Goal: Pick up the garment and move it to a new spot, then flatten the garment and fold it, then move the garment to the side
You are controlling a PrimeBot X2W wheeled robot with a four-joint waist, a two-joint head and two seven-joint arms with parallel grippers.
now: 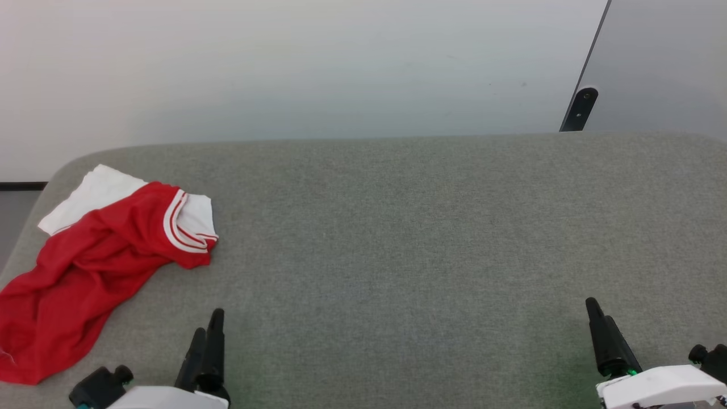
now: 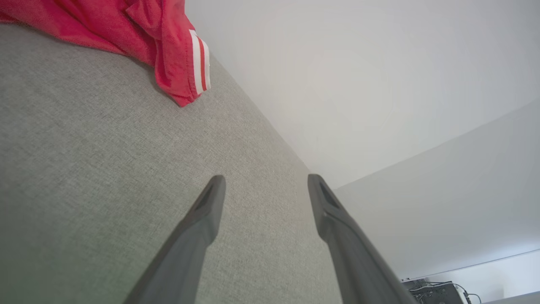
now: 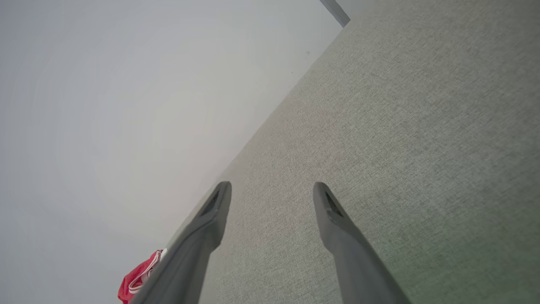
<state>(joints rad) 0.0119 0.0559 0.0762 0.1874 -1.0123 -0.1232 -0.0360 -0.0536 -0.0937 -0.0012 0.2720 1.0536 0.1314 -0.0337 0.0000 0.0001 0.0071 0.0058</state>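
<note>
The red garment (image 1: 85, 267) lies crumpled at the left end of the grey fabric surface (image 1: 426, 238), with a white panel at its far side and a white striped band on top. Its striped hem (image 2: 185, 63) hangs into the top left of the left wrist view, and a small red scrap of the garment (image 3: 137, 278) peeks past a finger in the right wrist view. My left gripper (image 1: 207, 332) hovers at the front, just right of the garment and apart from it, open and empty (image 2: 265, 188). My right gripper (image 1: 593, 309) sits at the front right, open and empty (image 3: 272, 194).
A pale wall (image 1: 295, 62) runs behind the surface. A thin dark seam in the wall with a black bracket (image 1: 579, 108) shows at the back right. The surface's left edge rounds off beside the garment. Some cabled equipment (image 2: 434, 291) shows far off in the left wrist view.
</note>
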